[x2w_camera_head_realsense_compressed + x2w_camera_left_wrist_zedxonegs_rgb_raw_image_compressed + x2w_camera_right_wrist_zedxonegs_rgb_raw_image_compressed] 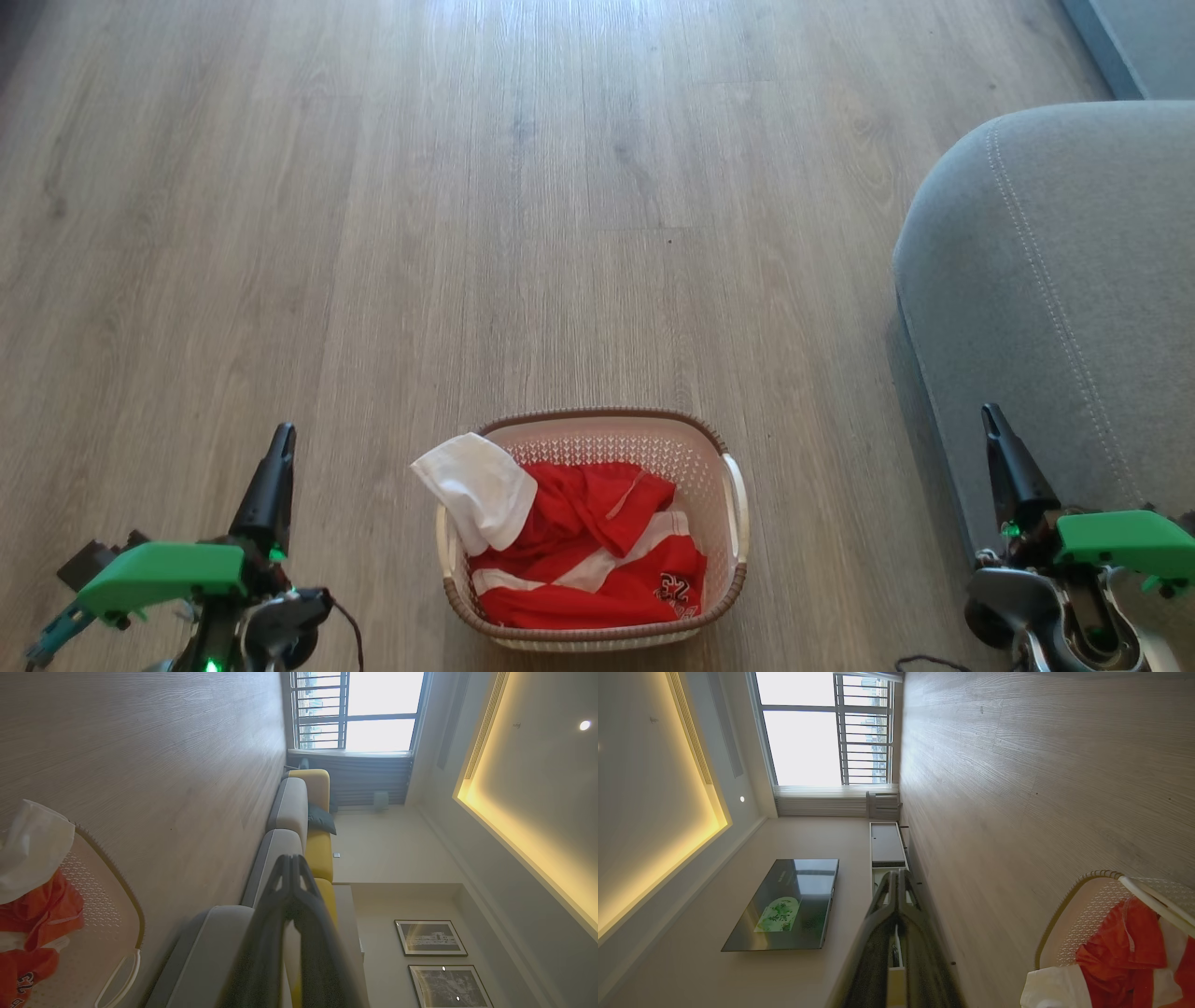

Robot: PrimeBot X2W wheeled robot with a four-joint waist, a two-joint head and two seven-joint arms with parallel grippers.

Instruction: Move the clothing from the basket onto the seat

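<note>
Dark left pincer [282, 434], right pincer [989, 413]: both closed, empty.

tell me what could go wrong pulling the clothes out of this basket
The white cloth hangs over the basket rim; lifting the red garment may drag it onto the floor. The left fingers and right fingers are shut and must open before reaching in, or they may push the fabric down.

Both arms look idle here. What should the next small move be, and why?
Probably open the right gripper and swing it left over the basket. It and the left gripper are shut and empty, the clothing sits in the basket, and that arm is nearest the seat.
</note>
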